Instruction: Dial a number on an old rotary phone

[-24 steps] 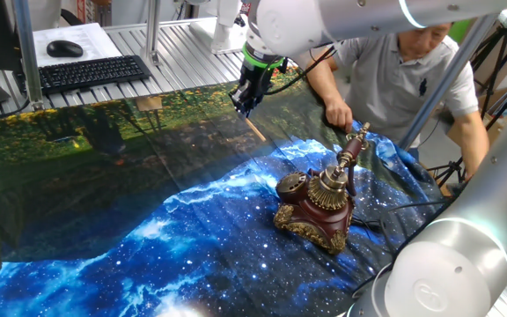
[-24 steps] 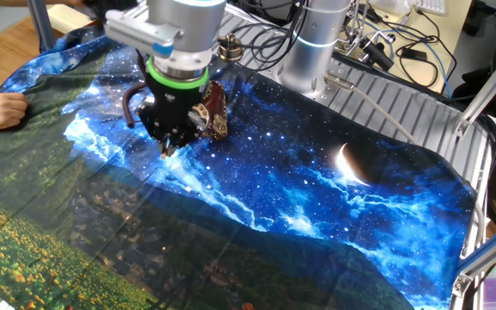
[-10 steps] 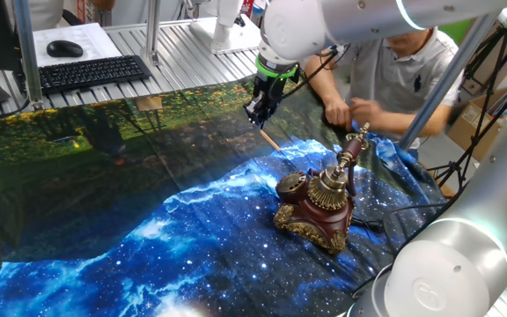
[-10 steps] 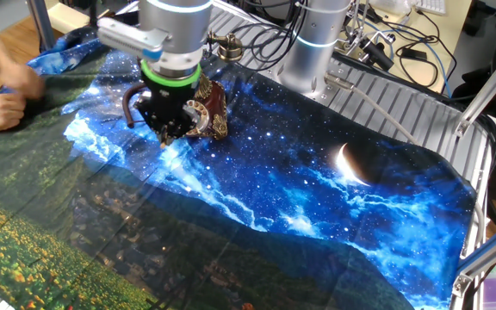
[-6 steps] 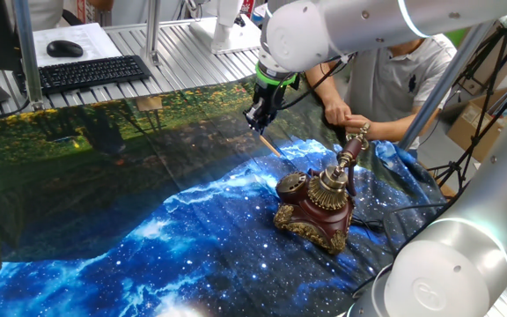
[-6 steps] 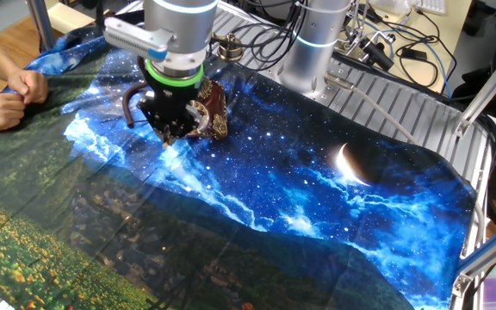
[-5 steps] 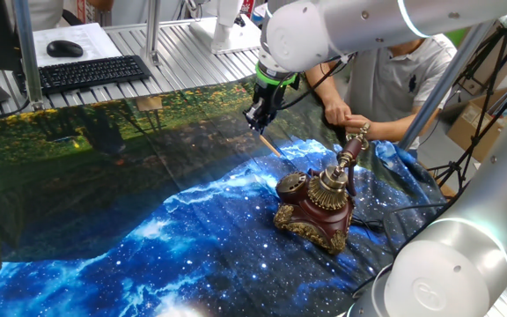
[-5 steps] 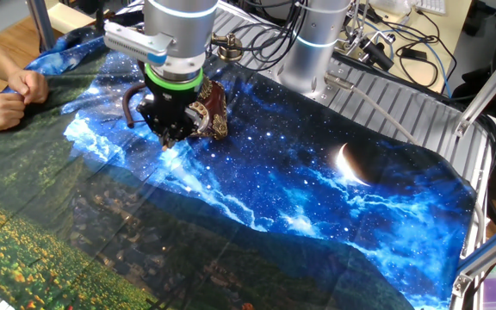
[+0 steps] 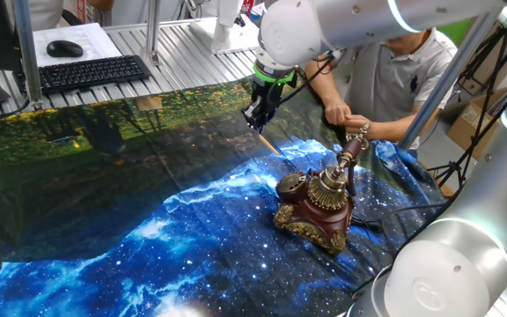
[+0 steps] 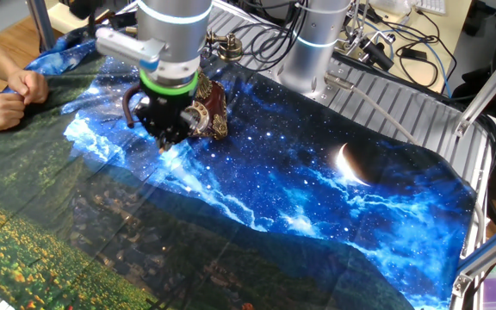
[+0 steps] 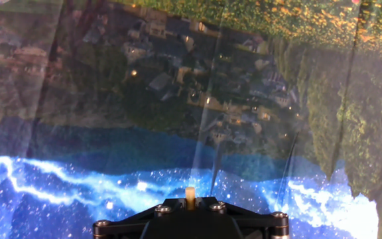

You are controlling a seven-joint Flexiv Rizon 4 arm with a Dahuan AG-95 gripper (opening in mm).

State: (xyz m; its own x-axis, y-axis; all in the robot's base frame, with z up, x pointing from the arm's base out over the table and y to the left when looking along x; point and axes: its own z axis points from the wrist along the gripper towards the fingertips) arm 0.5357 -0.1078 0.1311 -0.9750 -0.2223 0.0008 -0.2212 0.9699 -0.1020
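Note:
The old rotary phone (image 9: 317, 210) stands on the printed cloth, dark red-brown with gold base trim, its brass dial (image 9: 291, 186) facing left and the handset (image 9: 349, 157) on the cradle. In the other fixed view the phone (image 10: 213, 114) is partly hidden behind the arm. My gripper (image 9: 255, 121) hovers above the cloth, up and to the left of the phone and apart from it. It is shut on a thin wooden stick (image 9: 268, 142) that points down toward the cloth. In the hand view the stick's pale end (image 11: 190, 193) shows between the fingers, and the phone is out of view.
A person's hands (image 9: 348, 115) rest on the cloth's far edge just behind the phone; they also show in the other fixed view (image 10: 11, 95). A black keyboard (image 9: 92, 72) and mouse (image 9: 64, 48) lie at the back left. A second robot base (image 10: 310, 52) and cables stand beside the cloth.
Over 2.4 s my gripper has moved right, toward the phone, with the stick in it. The person's hands have come together. In the last half second it barely shifted.

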